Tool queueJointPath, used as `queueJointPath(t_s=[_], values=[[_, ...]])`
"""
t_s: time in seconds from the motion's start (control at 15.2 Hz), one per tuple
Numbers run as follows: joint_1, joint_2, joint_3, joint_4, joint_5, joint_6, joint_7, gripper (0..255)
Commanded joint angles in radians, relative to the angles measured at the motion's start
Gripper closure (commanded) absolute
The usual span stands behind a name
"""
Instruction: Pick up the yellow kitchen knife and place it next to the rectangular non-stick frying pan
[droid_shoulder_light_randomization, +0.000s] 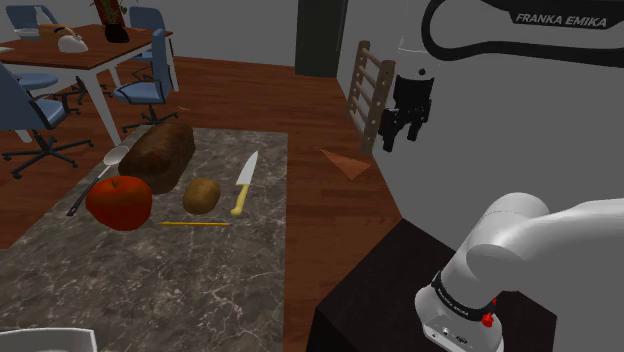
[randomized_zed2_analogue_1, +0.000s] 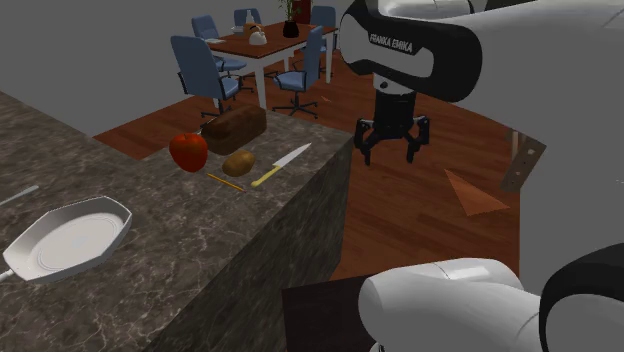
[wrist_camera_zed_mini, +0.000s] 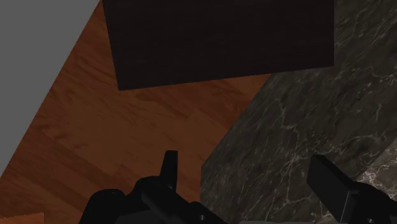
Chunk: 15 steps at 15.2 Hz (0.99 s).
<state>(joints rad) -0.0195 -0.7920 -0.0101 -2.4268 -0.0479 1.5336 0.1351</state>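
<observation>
1. The yellow-handled knife lies flat on a dark marble counter, near its edge.
2. Beyond the knife is a wooden floor, and far behind it a dining table with blue chairs.
3. A potato lies just beside the knife.
4. A pale pan rests well apart from the knife.
5. The gripper hangs apart from the knife, fingers spread wide, gripping nothing.

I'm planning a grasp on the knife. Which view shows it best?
The shoulder view: the knife lies close, seen from above, pale blade and yellow handle both plain beside the potato. The second exterior view shows it whole but farther off, at a low slant. The wrist view faces the edge of the counter and the floor.
</observation>
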Motion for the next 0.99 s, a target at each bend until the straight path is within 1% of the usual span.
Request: queueJointPath(t_s=[0.0, 0.26, 0.53, 0.92], values=[[0.0, 0.0, 0.0, 0.0, 0.0, 0.0, 0.0, 0], [0.013, 0.057, 0.068, -0.036, 0.057, 0.125, 0.113, 0], [0.023, 0.141, 0.136, -0.047, 0.101, 0.255, 0.222, 0], [0.024, 0.309, 0.237, -0.015, 0.131, 0.444, 0.386, 0]])
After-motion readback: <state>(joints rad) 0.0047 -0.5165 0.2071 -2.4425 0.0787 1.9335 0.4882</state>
